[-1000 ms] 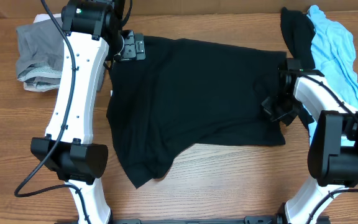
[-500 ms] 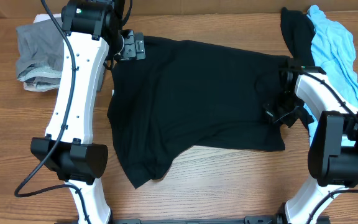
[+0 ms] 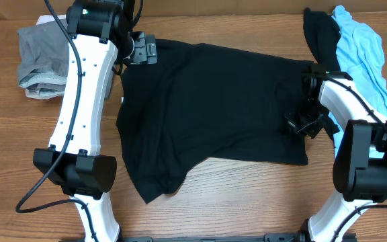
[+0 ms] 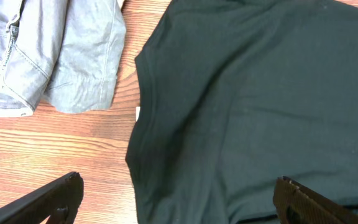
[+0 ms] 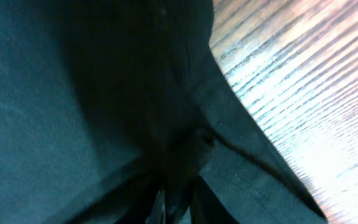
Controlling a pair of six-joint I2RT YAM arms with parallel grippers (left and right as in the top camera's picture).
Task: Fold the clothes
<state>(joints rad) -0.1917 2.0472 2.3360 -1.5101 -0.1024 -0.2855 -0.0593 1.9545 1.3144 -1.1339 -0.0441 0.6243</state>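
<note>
the right gripper (image 3: 306,121) is pinching the frame-right edge of the black t-shirt (image 3: 207,107) spread mid-frame, likely to fold it over, while the left gripper (image 3: 142,50) is hovering wide open, empty, at its upper-left corner.

Black T-shirt (image 3: 207,114), grey garment (image 3: 37,55), light-blue garment (image 3: 359,48)

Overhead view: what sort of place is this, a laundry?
Probably a robot test bench, not a laundry: two white robot arms at a wooden table, a black T-shirt spread out, grey clothes and light-blue clothes heaped at its corners.
</note>
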